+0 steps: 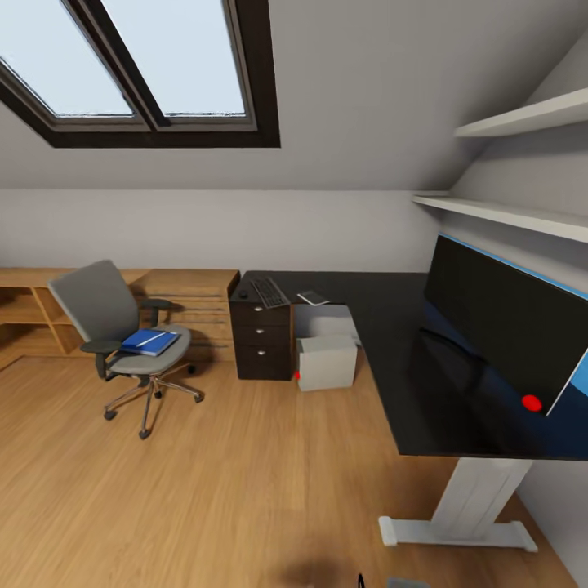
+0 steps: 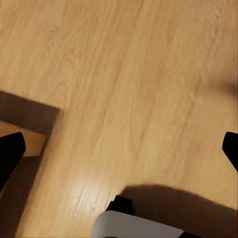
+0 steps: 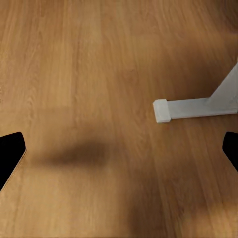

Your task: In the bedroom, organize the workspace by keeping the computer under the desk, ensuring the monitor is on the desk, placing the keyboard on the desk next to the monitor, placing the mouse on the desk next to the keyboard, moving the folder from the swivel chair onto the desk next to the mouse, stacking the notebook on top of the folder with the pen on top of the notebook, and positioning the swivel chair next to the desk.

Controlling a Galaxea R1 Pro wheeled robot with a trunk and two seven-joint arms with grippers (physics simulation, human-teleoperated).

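Note:
The swivel chair [image 1: 114, 327] stands on the wood floor left of the desk [image 1: 384, 327], apart from it. On its seat lies the blue folder [image 1: 149, 342] with the white pen [image 1: 152, 337] across it. The keyboard [image 1: 269, 291] and the mouse [image 1: 242, 293] rest above the dark drawer unit [image 1: 261, 339]. A small flat grey item [image 1: 313, 297], perhaps the notebook, lies beside the keyboard. The computer [image 1: 327, 362] sits on the floor under the desk. The monitor [image 1: 506, 322] stands on the desk's right wing. My left gripper [image 2: 119, 153] and right gripper [image 3: 119, 153] hang open over bare floor.
The desk's white pedestal foot [image 1: 457, 531] reaches out over the floor and shows in the right wrist view as a white foot [image 3: 188, 107]. A light wooden dresser [image 1: 192, 298] runs along the back wall. Wall shelves [image 1: 523, 118] hang above the monitor.

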